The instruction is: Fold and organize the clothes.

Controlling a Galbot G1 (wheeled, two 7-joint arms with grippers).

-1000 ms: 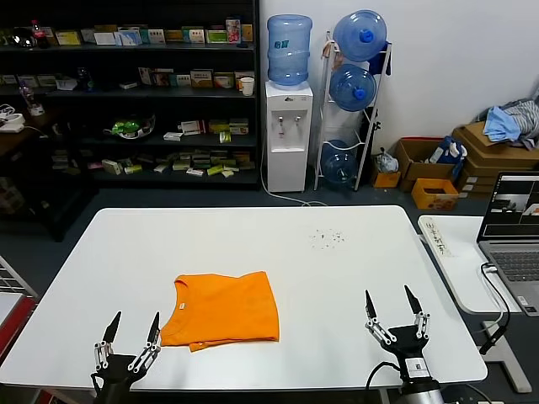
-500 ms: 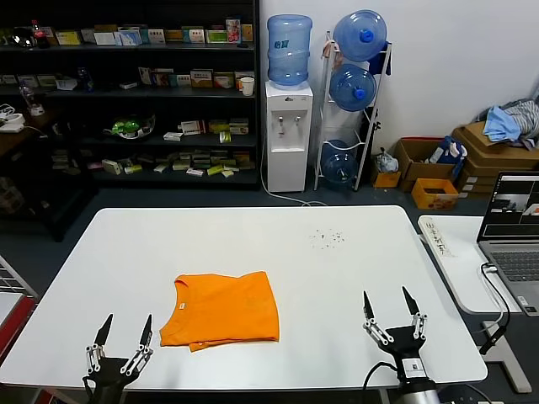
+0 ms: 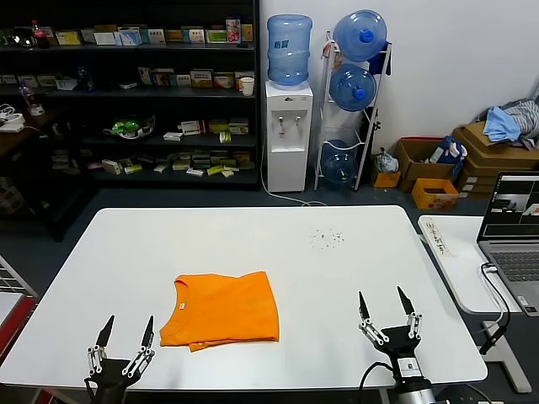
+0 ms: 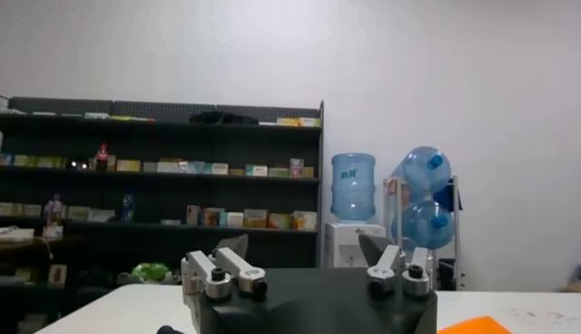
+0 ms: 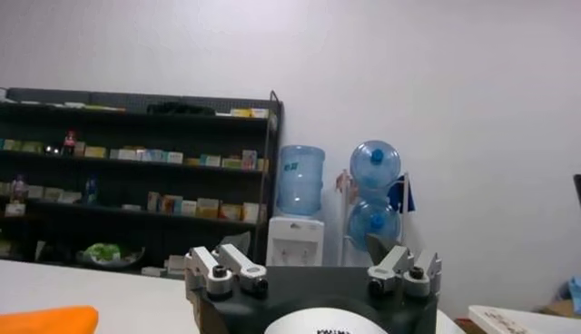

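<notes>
Orange T-shirt [image 3: 221, 310] lies folded on the white counter [image 3: 337, 278], left of centre toward the near edge. Left claw [image 3: 126, 333] stands at the near edge just left of the shirt, released, fingers spread. Right claw [image 3: 380, 303] stands near the right front edge, well apart from the shirt, likewise released.

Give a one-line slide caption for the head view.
Folded orange T-shirt on white table; left gripper and right gripper open at near edge.

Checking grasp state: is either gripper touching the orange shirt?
No. The left gripper and right gripper hover open, apart from the folded T-shirt.
</notes>
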